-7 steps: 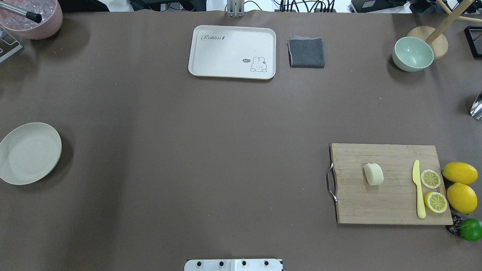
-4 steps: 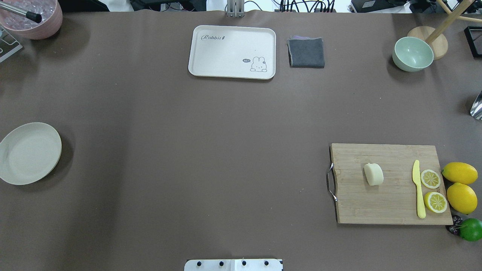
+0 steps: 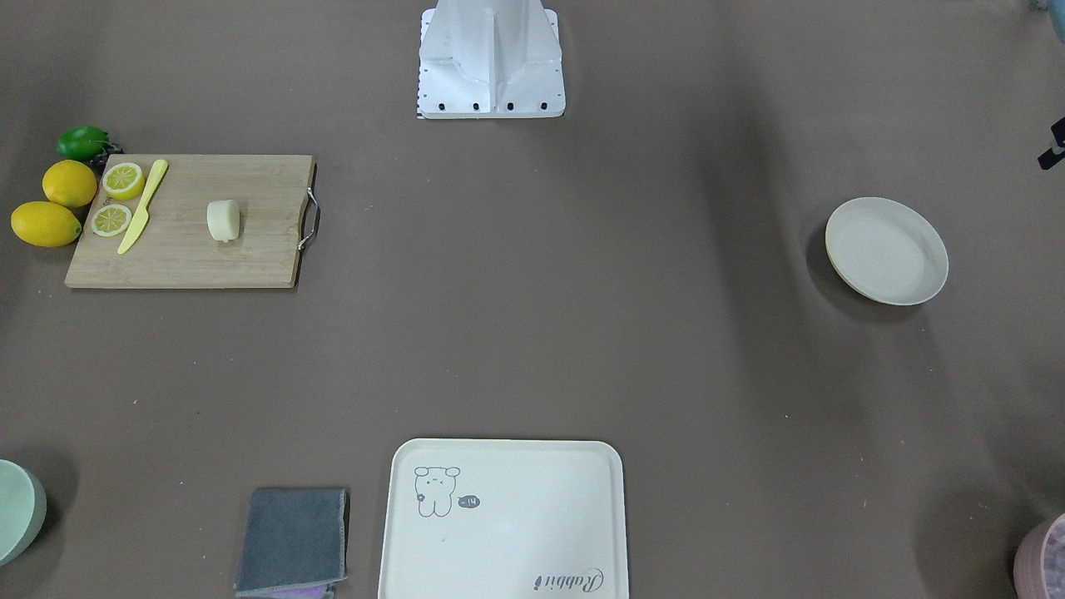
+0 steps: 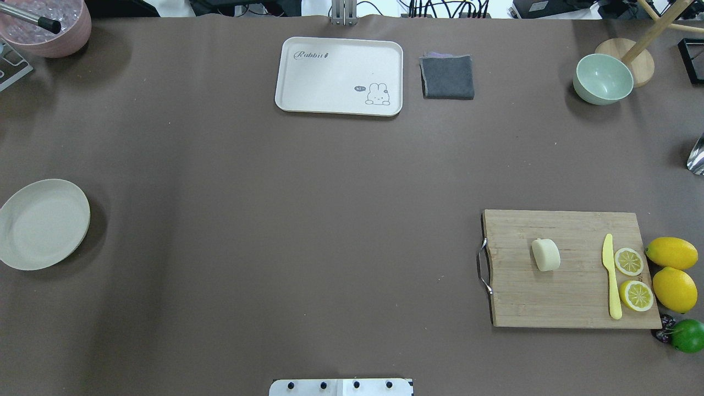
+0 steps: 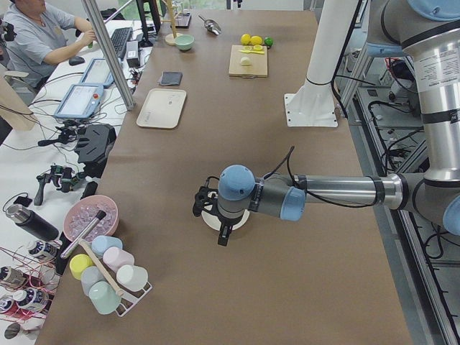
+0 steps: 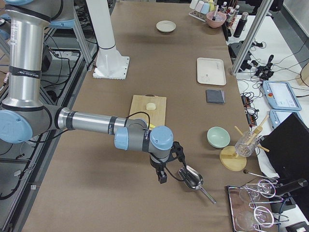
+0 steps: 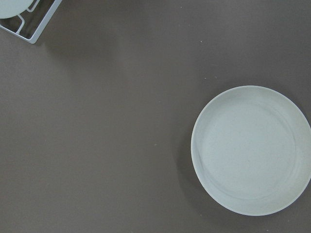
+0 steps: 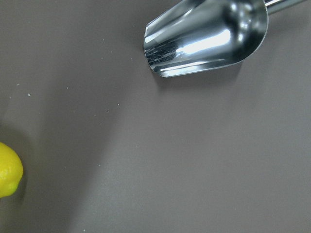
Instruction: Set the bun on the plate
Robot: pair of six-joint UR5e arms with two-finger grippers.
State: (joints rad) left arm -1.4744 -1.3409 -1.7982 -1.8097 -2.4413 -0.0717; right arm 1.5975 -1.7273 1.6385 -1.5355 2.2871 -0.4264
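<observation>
The bun [image 4: 545,254], a small pale cream block, lies on a wooden cutting board [image 4: 572,297] at the table's right; it also shows in the front-facing view [image 3: 223,220]. Far across the table at its left edge sits the round off-white plate [image 4: 44,224], with nothing on it in the left wrist view [image 7: 252,150]. In the exterior left view my left gripper [image 5: 212,218] hangs over the plate. My right gripper [image 6: 170,162] hovers by a metal scoop [image 6: 190,178], past the board's end. Both grippers are open.
On the board lie a yellow knife [image 4: 611,278] and two lemon slices [image 4: 628,261]; whole lemons [image 4: 672,253] and a lime [image 4: 687,335] sit beside it. At the far edge are a cream tray [image 4: 339,76], grey cloth [image 4: 447,77], green bowl [image 4: 603,78] and pink bowl [image 4: 47,25].
</observation>
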